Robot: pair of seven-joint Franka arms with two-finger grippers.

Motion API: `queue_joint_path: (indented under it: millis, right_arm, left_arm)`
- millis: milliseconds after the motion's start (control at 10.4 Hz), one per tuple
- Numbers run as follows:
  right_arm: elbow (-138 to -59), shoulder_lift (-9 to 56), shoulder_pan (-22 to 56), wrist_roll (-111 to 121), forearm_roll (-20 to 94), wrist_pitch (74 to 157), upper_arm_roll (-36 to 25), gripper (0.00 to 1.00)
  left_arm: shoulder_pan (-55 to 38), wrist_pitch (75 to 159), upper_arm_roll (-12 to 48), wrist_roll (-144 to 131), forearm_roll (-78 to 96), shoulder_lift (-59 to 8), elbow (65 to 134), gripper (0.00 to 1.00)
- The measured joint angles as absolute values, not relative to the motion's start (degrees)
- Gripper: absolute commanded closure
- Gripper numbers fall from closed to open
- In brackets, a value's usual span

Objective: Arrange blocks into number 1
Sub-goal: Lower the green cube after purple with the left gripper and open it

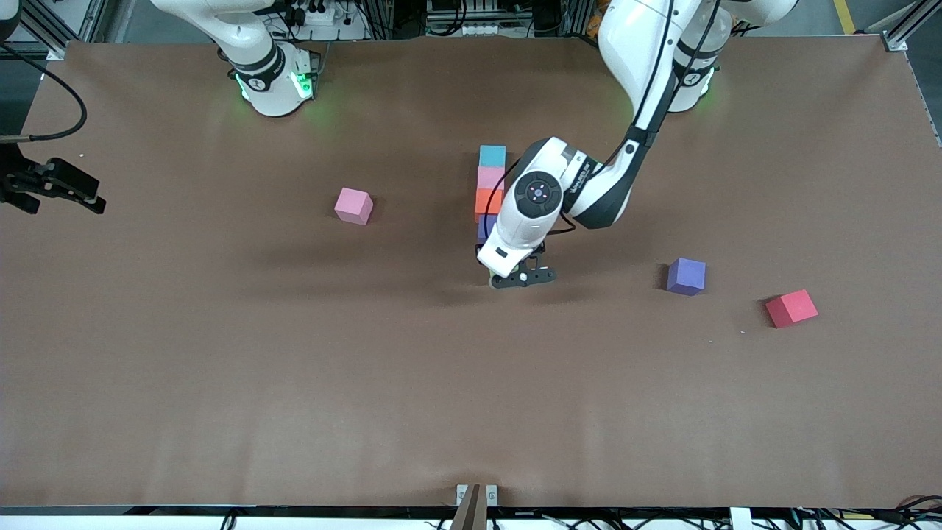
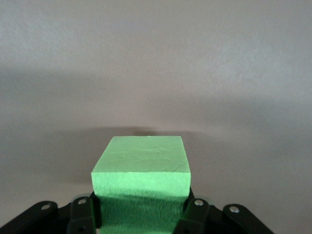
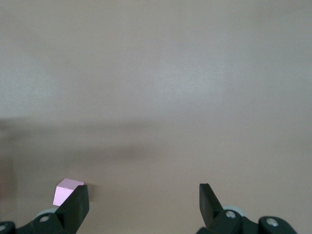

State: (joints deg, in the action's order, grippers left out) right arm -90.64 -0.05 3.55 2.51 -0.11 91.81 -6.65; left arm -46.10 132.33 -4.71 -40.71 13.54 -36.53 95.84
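Far left of the front frame, mid-upper height: right hand hangs over the tabletop edge, fingers spread wide, nothing between them; this arm waits. Its wrist view shows the two dark fingertips apart and a loose pink block beside one of them. In the front frame that pink block lies alone, left of centre. At centre, a straight column of touching blocks runs down the frame: light blue block at top, then a second pink block, orange block, and a sliver of purple block mostly covered by the left arm. Left hand sits low at the column's lower end, clenched on a green block; the front frame shows only a thin edge of it. Right of centre, another purple block lies loose. Farther right and slightly lower, a red block, turned at an angle.
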Motion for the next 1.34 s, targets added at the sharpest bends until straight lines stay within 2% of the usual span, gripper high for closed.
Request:
queue_joint_path:
  millis: [960,1152,1248,1344]
  right_arm:
    - [-90.7,-0.8,3.6,2.3,-0.1,89.0,-6.0,0.0]
    - [-90.7,-0.8,3.6,2.3,-0.1,89.0,-6.0,0.0]
    - [-90.7,-0.8,3.6,2.3,-0.1,89.0,-6.0,0.0]
    - [-90.7,-0.8,3.6,2.3,-0.1,89.0,-6.0,0.0]
  left_arm:
    - [-49.3,132.3,-4.8,-40.4,13.4,-38.8,95.6,1.0]
    - [-49.5,132.3,-4.8,-40.3,13.2,-39.0,95.4,0.96]
    - [-49.5,132.4,-4.9,-40.2,13.1,-39.2,95.4,0.75]
    - [-49.5,132.5,-4.9,-40.1,12.7,-39.3,95.4,0.01]
